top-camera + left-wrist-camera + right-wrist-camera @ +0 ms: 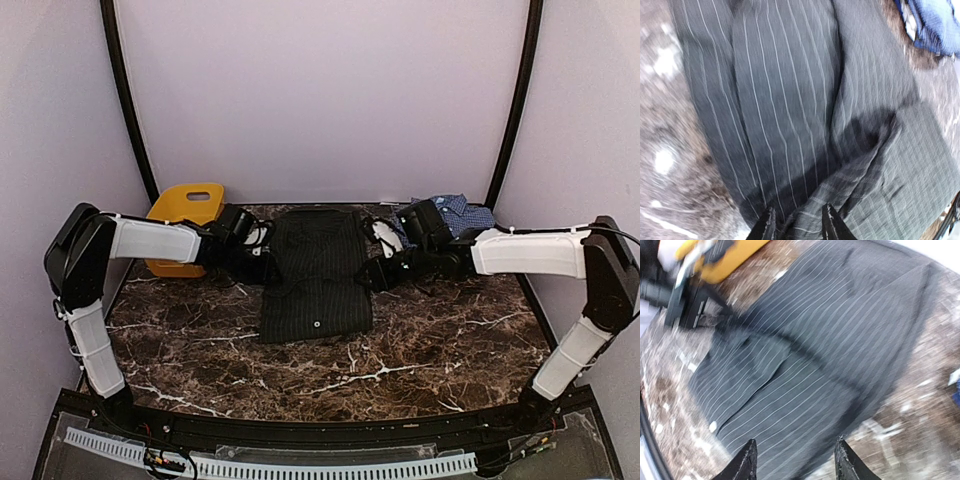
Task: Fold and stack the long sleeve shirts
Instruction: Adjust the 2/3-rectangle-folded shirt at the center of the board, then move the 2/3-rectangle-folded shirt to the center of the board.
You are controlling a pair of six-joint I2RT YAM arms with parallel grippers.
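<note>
The black pinstriped cloth shirt (pixel 316 280) lies folded on the dark marble bench (pixel 420 370). Left fingers (pixel 766 228) and right fingers (pixel 745 463) stand apart.

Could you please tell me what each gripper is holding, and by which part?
Right gripper is open, holding nothing. A fold of the black shirt sits inside the left gripper; whether it is gripped cannot be told.
</note>
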